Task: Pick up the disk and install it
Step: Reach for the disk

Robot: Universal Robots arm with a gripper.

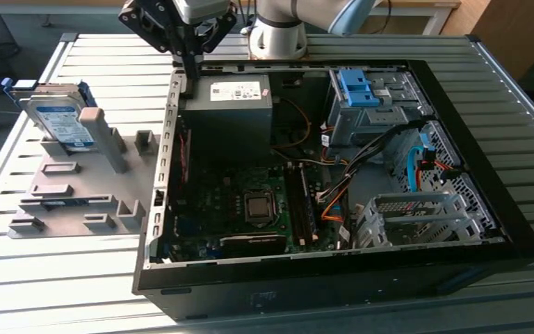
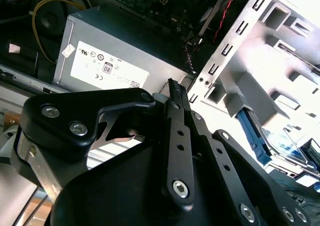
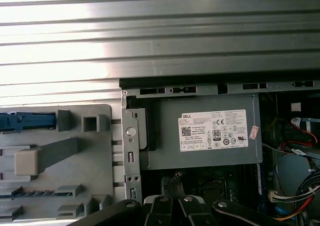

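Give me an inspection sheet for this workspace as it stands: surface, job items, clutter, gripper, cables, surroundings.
Surface: slatted metal table carrying an open computer case and a grey fixture tray.
Job's things: the disk stands propped in the tray at the exterior view's left, outside the case and not gripped.
Clutter: nothing seen.
Gripper: gripper shut and empty, above the case's back corner beside the power supply.
Cables: orange and black cables lie inside the case.
Surroundings: wooden furniture behind the table.
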